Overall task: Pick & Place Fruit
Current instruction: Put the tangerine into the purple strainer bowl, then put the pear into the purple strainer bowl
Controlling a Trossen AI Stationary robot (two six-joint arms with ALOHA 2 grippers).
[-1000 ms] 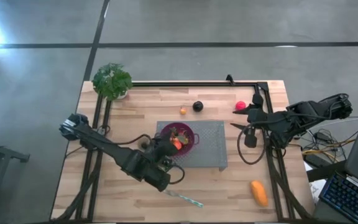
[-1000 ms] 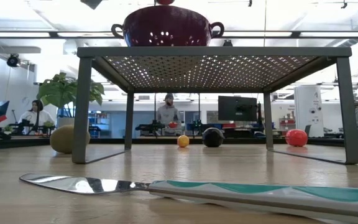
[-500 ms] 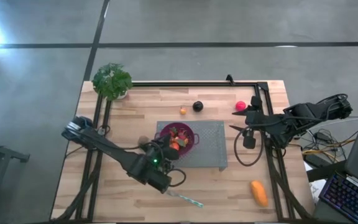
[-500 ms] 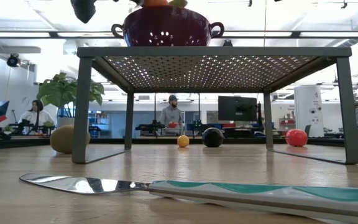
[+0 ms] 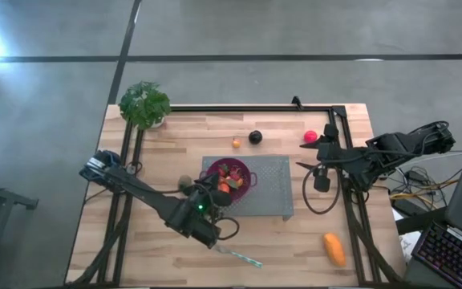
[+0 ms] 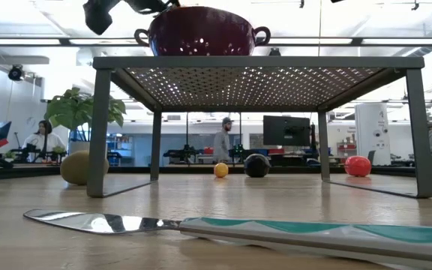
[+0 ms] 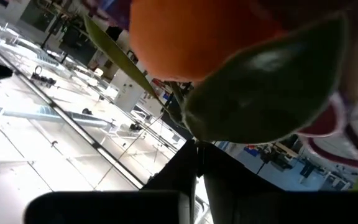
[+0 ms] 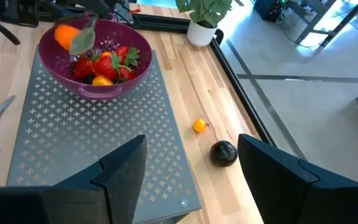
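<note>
Observed from above: a purple colander point(image 5: 235, 176) stands on a grey perforated rack point(image 5: 273, 193) at the centre of the wooden table point(image 5: 295, 241). The colander holds red strawberries point(image 8: 104, 64), a small yellow-orange piece and an orange fruit with a green leaf point(image 8: 72, 36).

The left gripper point(image 5: 207, 184) sits at the colander's left rim, just left of frame centre. Its fingers are closed together. The left wrist view shows the orange fruit and leaf very close to the lens; whether the fingers pinch the leaf cannot be told.

The right gripper point(image 5: 305, 152) hangs at right of centre, over the table beside the rack's right end, near the pink-red ball point(image 5: 310, 136). Its fingers point(image 8: 123, 165) stand apart with nothing between them.

Fruit outside the colander: a tiny orange piece point(image 5: 237, 143) and a dark plum point(image 5: 255, 137) above the rack, close to each other; an olive-green kiwi point(image 5: 184, 183) just left of the rack; an oblong orange fruit point(image 5: 334, 249) at lower right.

A silver knife point(image 5: 237, 256) lies at lower centre. A leafy plant point(image 5: 144, 104) stands at the table's upper-left corner.
</note>
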